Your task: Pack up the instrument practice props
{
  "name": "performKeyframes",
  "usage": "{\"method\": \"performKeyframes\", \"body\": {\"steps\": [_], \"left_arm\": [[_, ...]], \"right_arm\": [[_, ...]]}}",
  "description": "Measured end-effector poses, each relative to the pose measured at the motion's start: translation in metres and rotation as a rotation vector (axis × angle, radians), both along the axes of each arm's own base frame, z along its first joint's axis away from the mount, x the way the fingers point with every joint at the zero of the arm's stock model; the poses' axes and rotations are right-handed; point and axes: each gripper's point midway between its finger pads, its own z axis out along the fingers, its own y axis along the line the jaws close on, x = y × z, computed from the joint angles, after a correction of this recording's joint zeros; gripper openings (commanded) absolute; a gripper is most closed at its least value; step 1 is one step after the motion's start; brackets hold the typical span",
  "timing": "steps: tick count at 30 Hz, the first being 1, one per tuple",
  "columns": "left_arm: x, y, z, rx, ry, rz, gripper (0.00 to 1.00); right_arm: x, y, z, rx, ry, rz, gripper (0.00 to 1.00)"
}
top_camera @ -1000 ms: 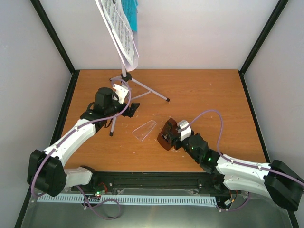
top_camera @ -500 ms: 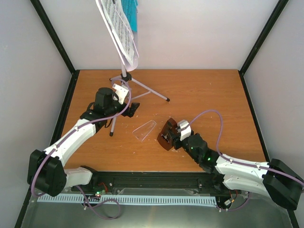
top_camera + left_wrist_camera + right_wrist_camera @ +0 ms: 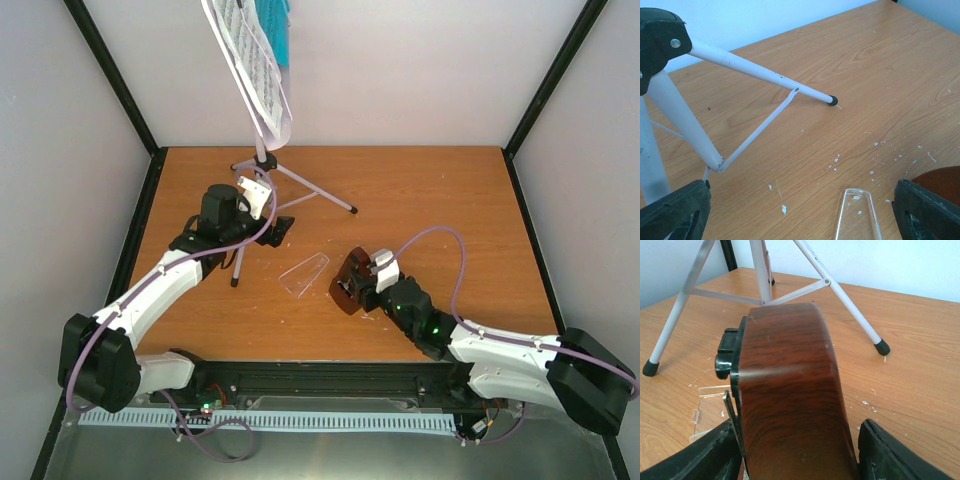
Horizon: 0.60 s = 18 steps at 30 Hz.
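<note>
The silver-white tripod music stand (image 3: 265, 160) stands at the back left. It carries white sheet music (image 3: 255, 70) and a teal booklet (image 3: 278, 30). My left gripper (image 3: 272, 228) is open and empty, just in front of the stand's legs (image 3: 760, 72). The clear cover (image 3: 305, 273) lies flat on the table, apart from the metronome. It also shows in the left wrist view (image 3: 856, 215) and the right wrist view (image 3: 710, 405). My right gripper (image 3: 354, 286) is shut on the brown metronome (image 3: 790, 390) at mid-table, one finger on each side.
White flecks (image 3: 835, 159) are scattered on the wooden table (image 3: 440, 200). The stand's rubber-tipped feet (image 3: 883, 346) rest well apart from the metronome. Black frame posts (image 3: 545, 90) and white walls enclose the table on three sides.
My right arm has pushed slightly forward and left, and the metronome has shifted a little with it. The left arm and the stand have not moved.
</note>
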Motion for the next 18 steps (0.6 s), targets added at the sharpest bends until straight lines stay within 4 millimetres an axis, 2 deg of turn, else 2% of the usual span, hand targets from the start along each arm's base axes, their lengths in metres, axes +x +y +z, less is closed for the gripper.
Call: {"method": "performKeyframes", "body": {"steps": [18], "left_arm": [[-0.0001,0.0001,-0.0004,0.000,-0.001,0.000,0.99]], "right_arm": [[0.0031,0.0018,-0.0006,0.004,0.031,-0.017,0.63]]}}
